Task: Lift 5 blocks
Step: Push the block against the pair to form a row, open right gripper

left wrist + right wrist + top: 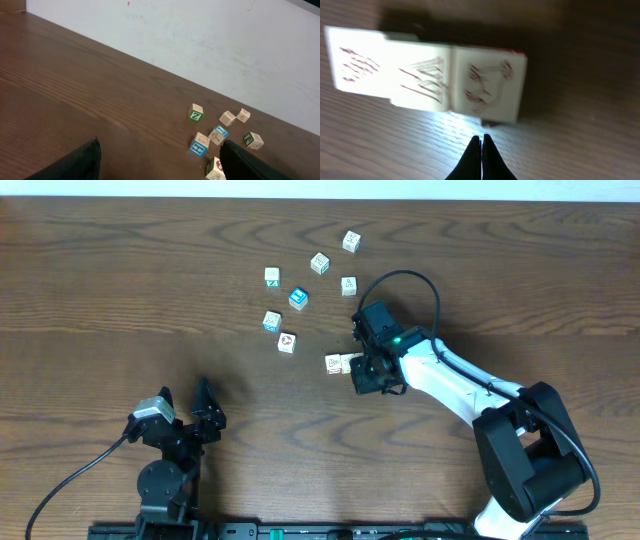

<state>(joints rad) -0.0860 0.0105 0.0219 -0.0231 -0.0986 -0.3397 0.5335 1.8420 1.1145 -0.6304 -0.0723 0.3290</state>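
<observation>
My right gripper [481, 144] is pinched fully closed on nothing, tips just short of three touching red-printed blocks [490, 85] at its 12 o'clock. I judge it's lining up, not lifting. My left gripper [186, 400] sits spread wide at 7 o'clock above the table [90, 300], well apart from them.

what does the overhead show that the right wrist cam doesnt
Only the overhead: both arms, the open left gripper and seven scattered cubes. Only the right wrist: red line drawings on the three side-by-side blocks, and the right gripper visibly shut. Both: that row of blocks with the right gripper close beside it.
</observation>
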